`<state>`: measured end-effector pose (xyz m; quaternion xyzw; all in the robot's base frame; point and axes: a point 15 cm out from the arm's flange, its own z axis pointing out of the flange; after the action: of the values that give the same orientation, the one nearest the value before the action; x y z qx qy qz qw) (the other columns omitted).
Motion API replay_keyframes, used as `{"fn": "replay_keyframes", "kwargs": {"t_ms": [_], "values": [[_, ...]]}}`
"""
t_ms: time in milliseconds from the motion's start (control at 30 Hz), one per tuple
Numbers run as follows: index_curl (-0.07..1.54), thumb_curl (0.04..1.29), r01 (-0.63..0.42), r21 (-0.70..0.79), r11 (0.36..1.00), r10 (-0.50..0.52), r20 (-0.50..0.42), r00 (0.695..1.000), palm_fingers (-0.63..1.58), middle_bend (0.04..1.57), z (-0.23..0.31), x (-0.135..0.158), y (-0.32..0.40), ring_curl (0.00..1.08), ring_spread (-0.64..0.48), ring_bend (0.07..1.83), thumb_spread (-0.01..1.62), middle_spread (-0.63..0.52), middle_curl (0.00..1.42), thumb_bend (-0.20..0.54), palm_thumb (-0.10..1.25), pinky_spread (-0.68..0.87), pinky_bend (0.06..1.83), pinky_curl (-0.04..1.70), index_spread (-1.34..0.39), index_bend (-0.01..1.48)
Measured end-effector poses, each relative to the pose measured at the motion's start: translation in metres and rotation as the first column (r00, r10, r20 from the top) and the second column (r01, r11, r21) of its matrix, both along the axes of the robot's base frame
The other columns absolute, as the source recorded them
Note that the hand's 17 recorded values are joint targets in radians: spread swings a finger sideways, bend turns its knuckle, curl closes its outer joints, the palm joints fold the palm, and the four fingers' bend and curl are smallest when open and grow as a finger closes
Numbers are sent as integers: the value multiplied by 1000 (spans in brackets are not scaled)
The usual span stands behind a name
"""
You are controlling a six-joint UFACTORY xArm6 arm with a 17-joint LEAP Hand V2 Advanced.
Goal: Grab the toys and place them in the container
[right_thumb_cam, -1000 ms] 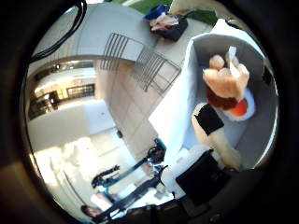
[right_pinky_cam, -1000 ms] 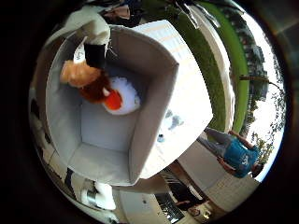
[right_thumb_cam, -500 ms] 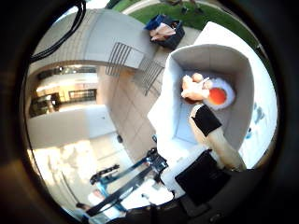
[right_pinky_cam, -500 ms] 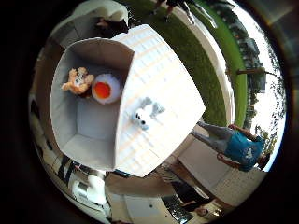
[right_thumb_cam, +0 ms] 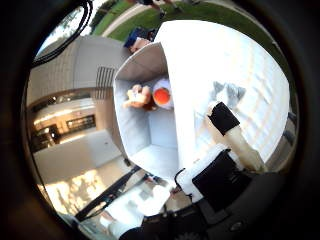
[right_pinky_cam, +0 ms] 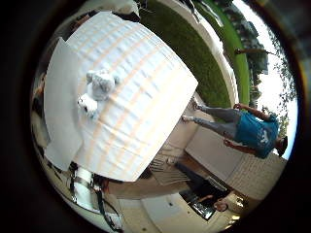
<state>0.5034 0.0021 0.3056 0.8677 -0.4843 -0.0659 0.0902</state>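
Toys: a white plush [right_pinky_cam: 97, 92] was seen on the bench [right_pinky_cam: 146, 111], just beyond the hand's [right_thumb_cam: 225, 165] fingers [right_thumb_cam: 223, 118]; two lay in the container [right_thumb_cam: 135, 135]. Fingers extended, nothing held. Plush could be nudged away if approached off-centre.

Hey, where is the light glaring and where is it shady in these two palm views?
Little finger side palm view: the sky glares white, while the white table and grey plush toy lie in soft, even light. Thumb side palm view: sunlit paving glares, the table top is very bright, and the container is shaded inside.
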Motion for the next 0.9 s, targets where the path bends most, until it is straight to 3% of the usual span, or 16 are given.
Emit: {"fn": "replay_keyframes", "kwargs": {"t_ms": [267,500,767,900], "values": [[270,461,-22,-94,995,9,-138,990,9,167,-70,2,-22,311,254,347,1103,24,319,-22,838,412,393,338,-336,170],[274,464,-64,-153,986,37,-173,984,-10,161,-101,5,-26,309,253,311,1097,22,310,-25,862,401,368,321,-358,178],[285,470,-100,-188,977,49,-259,965,-15,155,-139,-11,-26,309,262,272,1083,22,295,-25,889,399,330,303,-366,188],[308,472,-118,-215,969,61,-254,965,66,172,-154,-13,-26,308,254,258,1080,17,296,-25,895,396,285,287,-328,237]]}}
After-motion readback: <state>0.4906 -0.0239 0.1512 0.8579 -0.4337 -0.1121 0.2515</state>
